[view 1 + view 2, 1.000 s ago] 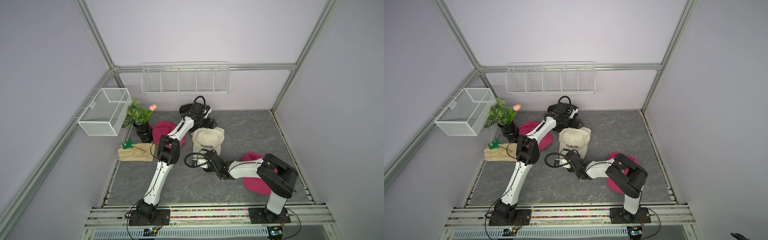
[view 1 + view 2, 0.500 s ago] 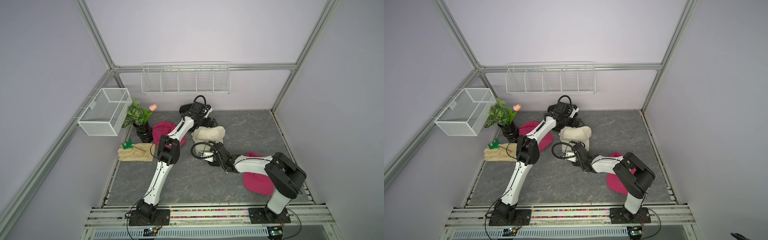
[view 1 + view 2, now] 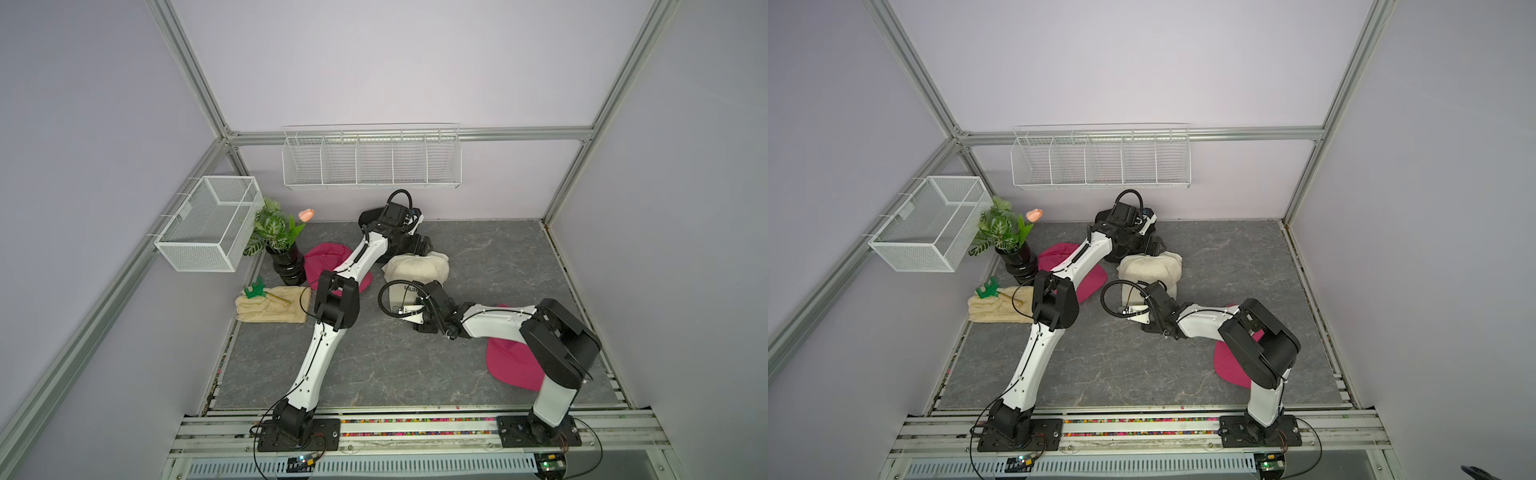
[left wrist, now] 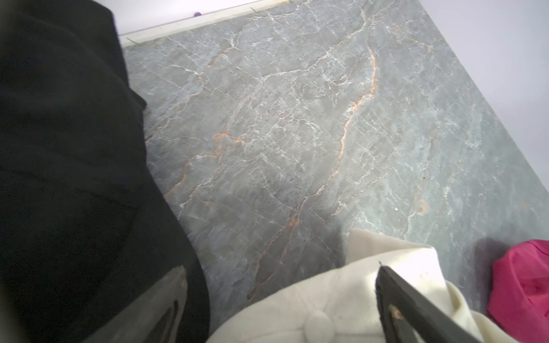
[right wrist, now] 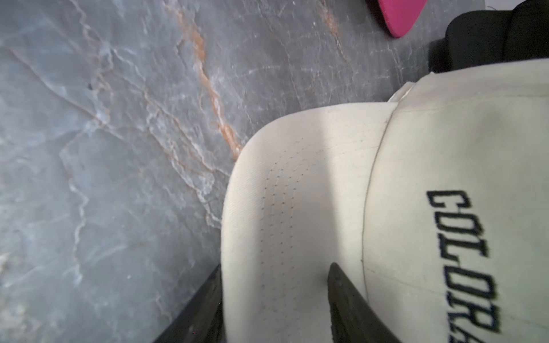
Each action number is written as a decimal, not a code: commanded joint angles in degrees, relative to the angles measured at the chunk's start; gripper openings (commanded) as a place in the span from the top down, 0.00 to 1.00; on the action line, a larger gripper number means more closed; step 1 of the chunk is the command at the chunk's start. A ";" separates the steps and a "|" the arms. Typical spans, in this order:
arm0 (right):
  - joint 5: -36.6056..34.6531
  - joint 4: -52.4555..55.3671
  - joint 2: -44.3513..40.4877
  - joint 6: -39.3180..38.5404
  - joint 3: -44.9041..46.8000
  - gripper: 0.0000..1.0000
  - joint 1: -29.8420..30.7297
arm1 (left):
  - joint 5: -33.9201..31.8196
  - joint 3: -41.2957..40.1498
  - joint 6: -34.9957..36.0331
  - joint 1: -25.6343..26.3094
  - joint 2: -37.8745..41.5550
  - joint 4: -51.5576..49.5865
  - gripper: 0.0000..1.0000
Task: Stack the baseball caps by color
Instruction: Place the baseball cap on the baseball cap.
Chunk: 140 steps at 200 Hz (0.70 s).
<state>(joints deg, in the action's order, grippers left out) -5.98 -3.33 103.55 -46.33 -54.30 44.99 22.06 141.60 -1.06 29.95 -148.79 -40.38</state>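
A cream "COLORADO" fabric cap lies at the centre of the worktop [image 3: 490, 257]. My half-open right hand [image 5: 274, 267] straddles its brim, grip unconfirmed. My left hand [image 4: 279, 276] gapes empty. Pink fabric caps [image 3: 326, 259] lie well apart, unstacked.

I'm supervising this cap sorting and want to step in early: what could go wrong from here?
1. The right gripper has only the brim of the cream cap between its fingers; the crown may slump or slide askew.
2. One of the fingers of the open left gripper hangs by that cap, beside the black caps, and could snag either.
3. A pink cap lies under the right arm; retracting may drag it.
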 commanded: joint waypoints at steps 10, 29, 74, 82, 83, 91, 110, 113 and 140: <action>2.29 6.80 0.87 -0.03 -1.59 0.44 -0.57 | -8.14 2.10 0.65 -0.08 5.38 -0.21 0.01; 2.32 7.28 0.87 0.41 -1.90 0.44 -0.69 | -10.98 2.10 -1.07 -0.07 7.57 0.55 0.01; 2.99 7.97 0.74 1.81 -3.38 0.41 -1.00 | -17.53 -0.89 -4.05 -0.20 15.05 1.05 0.01; 2.88 8.00 0.44 2.39 -3.74 0.40 -1.03 | -18.90 -2.60 -4.49 -0.42 16.94 1.51 0.01; 2.89 8.04 0.39 2.52 -3.81 0.40 -1.04 | -19.03 -2.88 -4.57 -0.46 17.17 1.61 0.01; 2.87 8.17 -0.18 3.49 -4.24 0.37 -1.04 | -19.95 -5.37 -4.92 -0.80 19.74 2.43 0.01; 3.03 8.29 -1.98 6.15 -5.01 0.27 -1.03 | -22.00 -13.49 -5.53 -1.62 25.81 6.12 0.01; 3.01 8.28 -2.29 6.64 -5.10 0.25 -1.01 | -22.24 -14.92 -5.61 -1.77 26.91 6.90 0.01; 3.69 9.32 -4.42 10.12 -5.42 0.12 -1.04 | -25.06 -28.66 -8.06 -3.09 35.85 13.43 0.01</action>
<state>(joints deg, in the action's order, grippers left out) -3.88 4.27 102.74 -40.88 -58.70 44.31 1.67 122.41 -5.96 28.12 -118.30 -32.95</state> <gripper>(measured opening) 0.842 0.992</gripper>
